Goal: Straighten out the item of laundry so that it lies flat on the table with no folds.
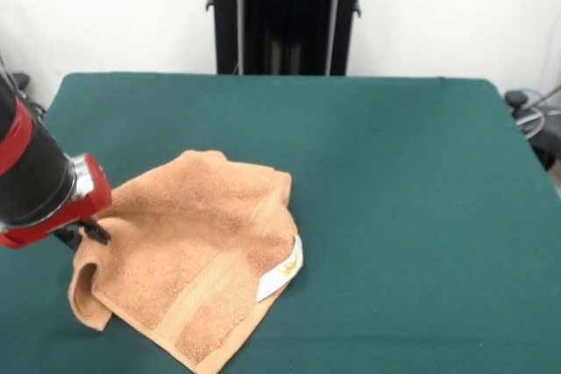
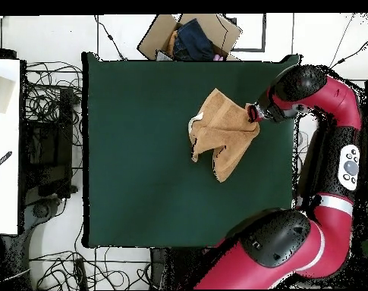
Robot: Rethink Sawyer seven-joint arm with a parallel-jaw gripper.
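Note:
The item of laundry (image 1: 197, 256), a peach-orange towel, lies crumpled on the green table (image 1: 394, 172), left of its middle in the front view. Its top layer is folded over, a white tag (image 1: 282, 274) sticks out at the right, and the near-left corner curls up. My gripper (image 1: 88, 234) comes in from the left and is shut on the towel's left edge, low over the table. In the overhead view the gripper (image 2: 253, 114) meets the towel (image 2: 224, 132) at its upper-right corner. The towel there is an uneven shape with a tail pointing down.
The table (image 2: 141, 167) reaches well beyond the towel on all sides. Off its top edge in the overhead view sits an open cardboard box (image 2: 190, 34) with dark clothes. Cables (image 2: 50, 129) and a white surface (image 2: 3, 144) lie off the left edge.

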